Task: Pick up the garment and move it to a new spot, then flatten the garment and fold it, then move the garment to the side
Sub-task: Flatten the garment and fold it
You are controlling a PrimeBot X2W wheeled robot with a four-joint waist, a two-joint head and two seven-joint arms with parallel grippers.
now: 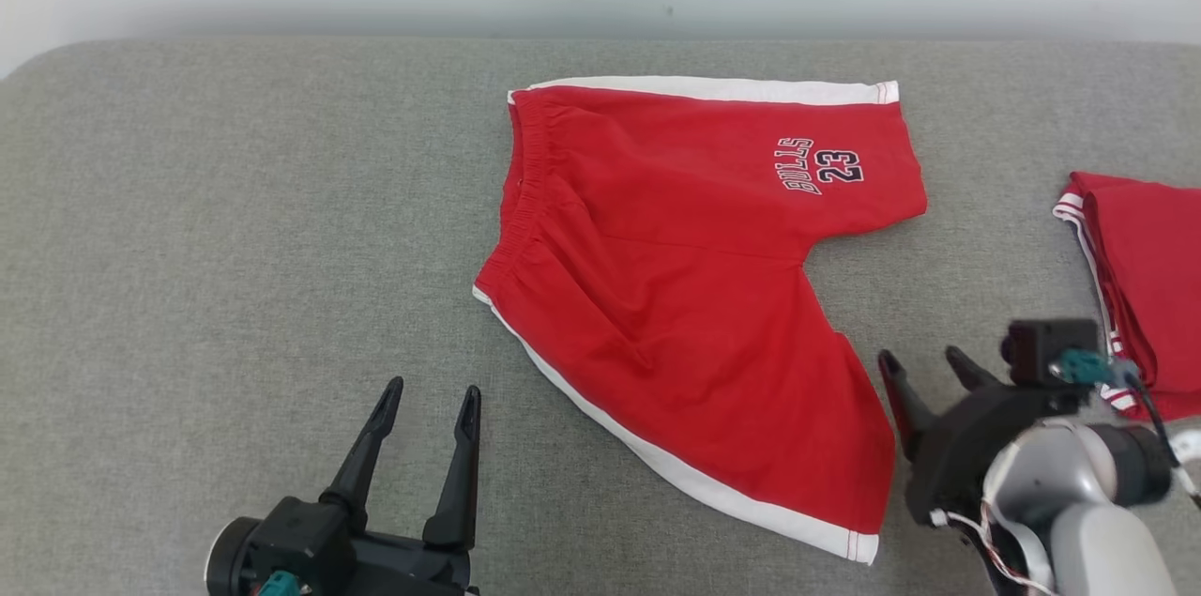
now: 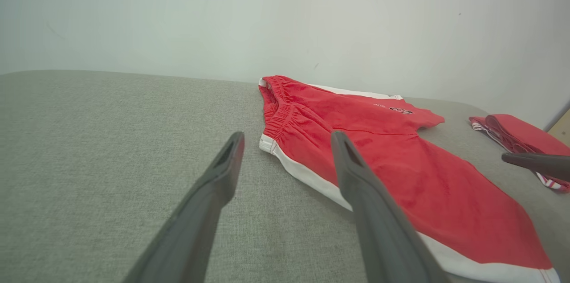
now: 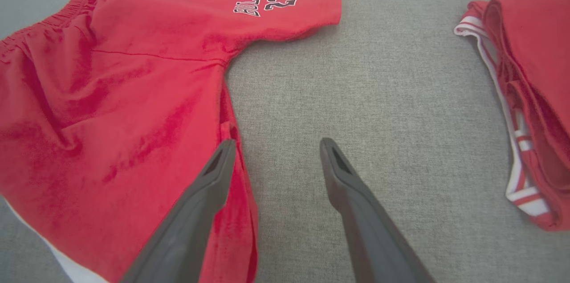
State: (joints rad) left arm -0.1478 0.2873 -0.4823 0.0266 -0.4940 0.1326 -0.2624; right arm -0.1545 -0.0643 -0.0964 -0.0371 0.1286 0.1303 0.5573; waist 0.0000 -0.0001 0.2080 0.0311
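**Red shorts spread on a grey table, two empty claws poised at their near edge**

A pair of red shorts (image 1: 676, 296) with white side stripes lies spread out in the middle of a grey fabric-covered table (image 1: 235, 249). The waistband (image 1: 521, 192) is at the shorts' left end. The two legs splay apart to the right, and the far leg carries the lettering "BULLS 23" (image 1: 824, 164).

The cloth looks mostly smooth, so flattening seems about done and folding is probably next. The left claw (image 1: 434, 387) hovers near the shorts' waistband corner on the near side, fingers wide apart and gripping nothing. The right claw (image 1: 921, 355) sits just beside the near leg's hem, also released and empty. Each claw appears placed to take one end of the shorts for a fold.

Well to the right of the shorts lies a second red garment (image 1: 1140, 277), folded and probably set aside.
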